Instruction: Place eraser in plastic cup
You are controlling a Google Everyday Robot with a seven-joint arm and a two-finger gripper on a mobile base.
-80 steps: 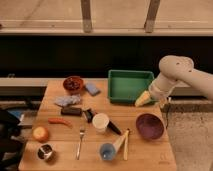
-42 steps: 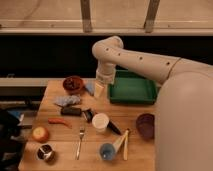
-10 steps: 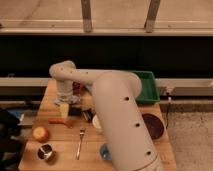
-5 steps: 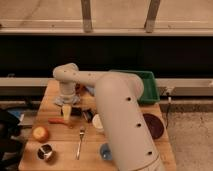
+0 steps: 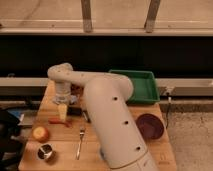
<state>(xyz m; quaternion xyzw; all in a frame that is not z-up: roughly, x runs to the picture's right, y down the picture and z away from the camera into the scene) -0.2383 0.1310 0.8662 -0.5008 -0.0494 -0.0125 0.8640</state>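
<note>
The eraser (image 5: 75,111) lies on the left part of the table (image 5: 49,102), just right of my gripper (image 5: 62,112) and not yet picked up. My jaws are wide open, empty, tips down. I judge this the reach-to-grasp step. Next I must straddle the bar's narrow width and close. My arm (image 5: 111,117) hides the cup.

The tool (image 5: 62,112) hangs low over the left of the counter (image 5: 62,146) with its jaws spread. It is hemmed in by a red item (image 5: 54,120) just in front and the dark eraser (image 5: 76,111) just beside it. The robot's own arm (image 5: 110,115) blocks the counter's middle. Bare wood lies between the fork (image 5: 80,141) and the metal cup (image 5: 45,151).
</note>
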